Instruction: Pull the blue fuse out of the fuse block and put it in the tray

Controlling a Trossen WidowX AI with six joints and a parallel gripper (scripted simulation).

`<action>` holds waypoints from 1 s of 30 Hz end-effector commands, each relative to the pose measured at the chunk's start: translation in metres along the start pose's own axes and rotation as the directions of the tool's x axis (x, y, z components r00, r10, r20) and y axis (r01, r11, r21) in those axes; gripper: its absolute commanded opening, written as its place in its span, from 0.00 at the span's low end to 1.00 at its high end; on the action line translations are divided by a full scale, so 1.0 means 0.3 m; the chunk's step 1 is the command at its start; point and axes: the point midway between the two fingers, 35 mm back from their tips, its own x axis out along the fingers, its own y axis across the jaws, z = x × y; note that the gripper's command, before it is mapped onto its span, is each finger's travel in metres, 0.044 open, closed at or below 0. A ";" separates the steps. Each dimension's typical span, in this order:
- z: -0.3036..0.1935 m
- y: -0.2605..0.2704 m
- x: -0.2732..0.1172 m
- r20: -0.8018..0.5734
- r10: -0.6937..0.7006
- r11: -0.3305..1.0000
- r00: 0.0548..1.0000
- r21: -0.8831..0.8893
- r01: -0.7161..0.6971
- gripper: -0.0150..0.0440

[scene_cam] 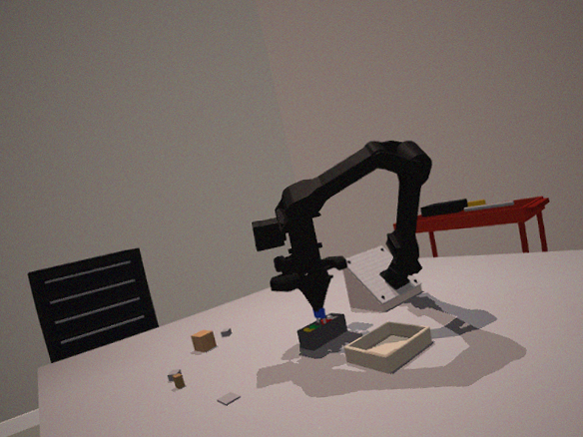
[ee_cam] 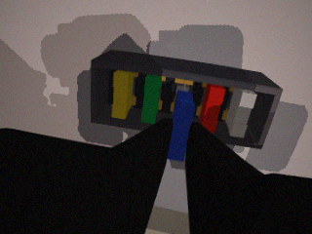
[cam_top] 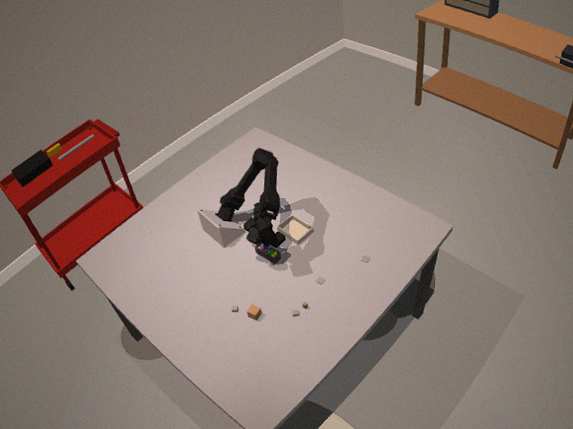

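My claw (ee_cam: 178, 146) is clamped narrow on the blue fuse (ee_cam: 181, 124), fingers pinching its sides from directly above so the pull goes straight up and nothing brushes the green fuse (ee_cam: 151, 98) or red fuse (ee_cam: 213, 106) either side. The blue one is a slim upright slab, standing proud of its neighbours, lower end seemingly just over its slot in the block (ee_cam: 104, 93). Tray (scene_cam: 387, 350) sits just beside the block, a short carry.
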 end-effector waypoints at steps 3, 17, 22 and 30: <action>0.000 -0.001 -0.012 0.004 -0.002 1.000 1.000 -0.005 0.002 0.25; 0.001 -0.001 -0.080 0.004 -0.003 1.000 1.000 -0.005 0.003 0.25; -0.014 0.004 -0.089 0.006 -0.003 1.000 1.000 -0.004 0.003 0.25; -0.194 0.051 -0.090 0.020 -0.003 1.000 1.000 -0.002 0.003 0.25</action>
